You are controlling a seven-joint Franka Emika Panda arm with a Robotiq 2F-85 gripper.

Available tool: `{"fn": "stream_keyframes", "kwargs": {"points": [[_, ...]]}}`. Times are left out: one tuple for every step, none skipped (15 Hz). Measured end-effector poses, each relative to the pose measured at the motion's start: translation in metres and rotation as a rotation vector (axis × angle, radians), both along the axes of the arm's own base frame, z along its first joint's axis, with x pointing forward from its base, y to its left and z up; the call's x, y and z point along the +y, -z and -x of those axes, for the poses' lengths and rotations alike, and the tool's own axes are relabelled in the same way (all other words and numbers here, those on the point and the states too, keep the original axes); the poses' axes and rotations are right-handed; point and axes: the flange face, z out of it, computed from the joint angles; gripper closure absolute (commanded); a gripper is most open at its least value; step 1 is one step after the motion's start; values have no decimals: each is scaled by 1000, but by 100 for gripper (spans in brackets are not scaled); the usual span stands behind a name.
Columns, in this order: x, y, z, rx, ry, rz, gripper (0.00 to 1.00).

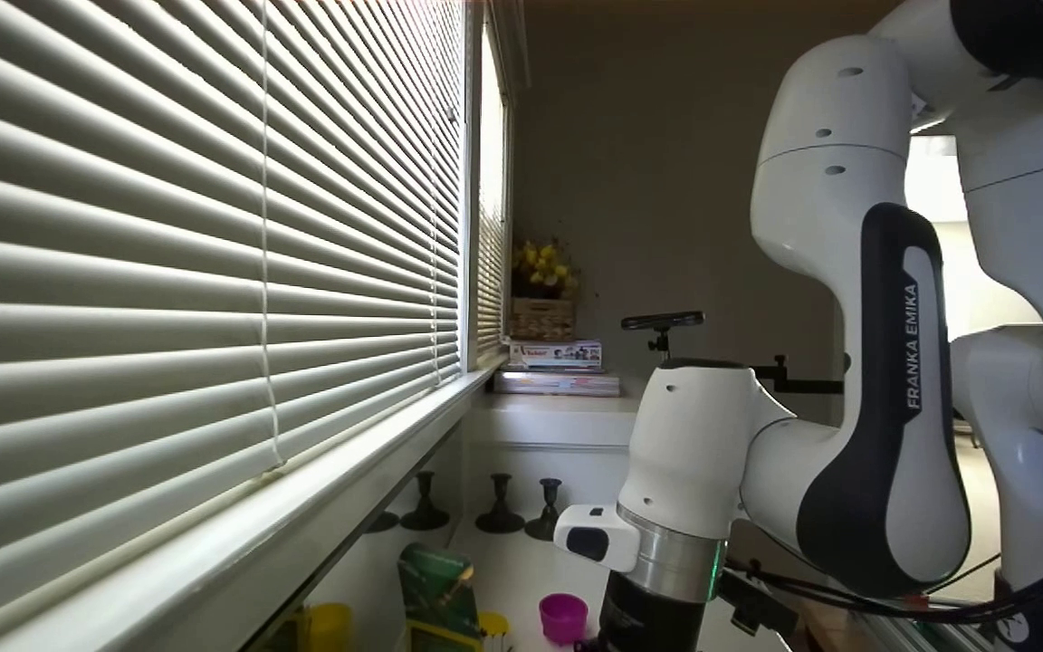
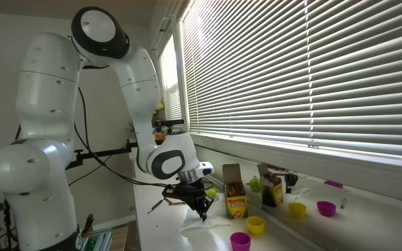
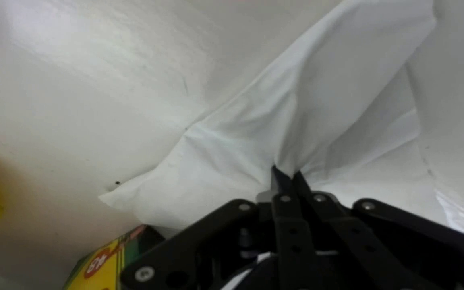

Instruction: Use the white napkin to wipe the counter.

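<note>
the white robot arm point(image 2: 141, 97) reaches down over the long pale counter point(image 2: 159, 230), its black gripper point(image 3: 290, 173) slanting toward the surface. the two fingers point(image 3: 282, 185) are nearly touching at the tips, and i can see a gathered bit of the white napkin point(image 3: 224, 173) pinched between them; whether those tips touch the counter, i can't tell. the rest of the napkin fans out around them in creases, lying on the counter, with one corner just beside a small dark speck point(image 3: 117, 183).

next to the napkin an open crayon box point(image 2: 236, 206) stands upright, its crayons point(image 2: 235, 189) showing at the top. a yellow cup point(image 2: 255, 225) is just beside the box, and a purple cup point(image 2: 240, 241) sits near that one. a round green thing point(image 2: 211, 193) shows partly behind the gripper, too hidden for me to name. a pen point(image 2: 155, 206) lies on the opposite side of the napkin from the cups.

behind the box and cups a shiny panel point(image 2: 365, 226) mirrors them, and white blinds point(image 2: 291, 87) hang above it. in an exterior view, two dark candlesticks point(image 1: 500, 520) stand toward the far end of the counter, and on a ledge point(image 1: 567, 409) past them a basket point(image 1: 542, 319) of yellow flowers point(image 1: 542, 270) sits on a stack of flat boxes point(image 1: 558, 356).
</note>
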Motion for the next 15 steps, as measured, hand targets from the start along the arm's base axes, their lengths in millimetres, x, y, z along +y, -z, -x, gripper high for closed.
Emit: {"fn": "stream_keyframes", "kwargs": {"points": [[7,0,2,0,-15,-1,100],[14,0,4,0,-30,-2,100],[20,0,6,1,-43,-4,100],[27,0,9,4,-56,-7,100],[34,0,12,8,-66,-10,100],[38,0,14,11,-74,-12,100],[41,0,17,17,-79,-12,100],[43,0,19,24,-82,-12,100],[44,0,20,31,-83,-10,100],[44,0,19,39,-83,-6,100],[43,0,19,44,-81,-4,100],[40,0,20,45,-77,-1,100],[37,0,19,47,-69,3,100],[33,-1,17,47,-60,8,100],[28,-1,15,45,-49,12,100]]}}
